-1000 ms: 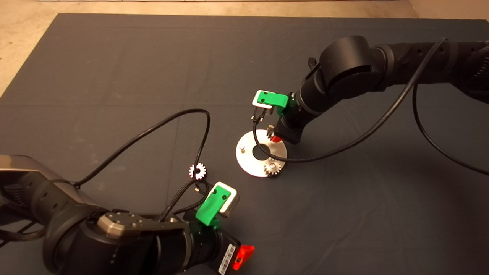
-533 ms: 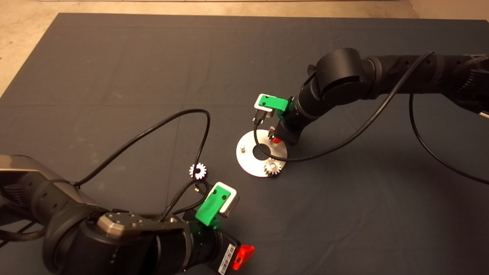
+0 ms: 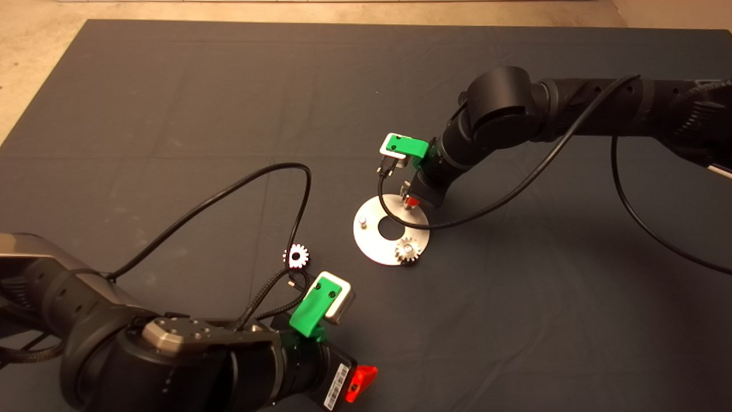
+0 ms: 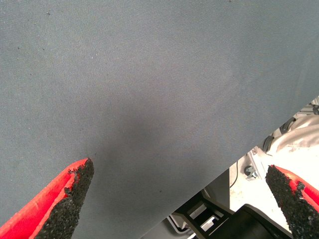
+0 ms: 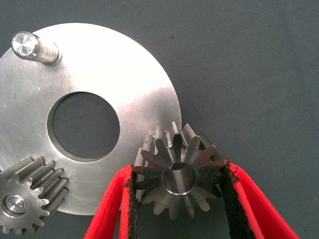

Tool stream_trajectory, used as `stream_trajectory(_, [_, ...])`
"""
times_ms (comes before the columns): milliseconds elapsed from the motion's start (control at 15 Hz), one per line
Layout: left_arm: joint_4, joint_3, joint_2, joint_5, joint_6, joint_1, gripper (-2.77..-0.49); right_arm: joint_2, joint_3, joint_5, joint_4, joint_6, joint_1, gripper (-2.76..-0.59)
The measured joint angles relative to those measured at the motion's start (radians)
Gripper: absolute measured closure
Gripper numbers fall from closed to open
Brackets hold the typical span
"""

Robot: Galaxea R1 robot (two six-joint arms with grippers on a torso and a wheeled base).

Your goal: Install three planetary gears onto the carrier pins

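Observation:
A shiny round disc lies mid-mat with its carrier pins. One planetary gear sits on the near pin, and the left pin is bare. My right gripper hangs over the disc's far rim. In the right wrist view it is shut on a second gear, held flat above the disc's edge; the bare pin and the seated gear also show. A third gear lies loose on the mat, left of the disc. My left gripper is parked open at the front.
A black cable loops over the mat beside the loose gear, and another cable trails from the right wrist past the disc. In the left wrist view the mat's front edge shows, with grey robot parts beyond it.
The right arm's elbow has swung left and the wrist has shifted slightly toward the far side, still holding the gear over the disc's far rim. The left arm has barely moved.

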Motion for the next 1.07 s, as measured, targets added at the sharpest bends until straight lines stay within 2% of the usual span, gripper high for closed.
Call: stream_trajectory(1067, [0.000, 0.000, -0.008, 0.000, 0.000, 0.000, -2.49, 0.002, -0.003, 0.001, 0.000, 0.000, 0.000, -0.92])
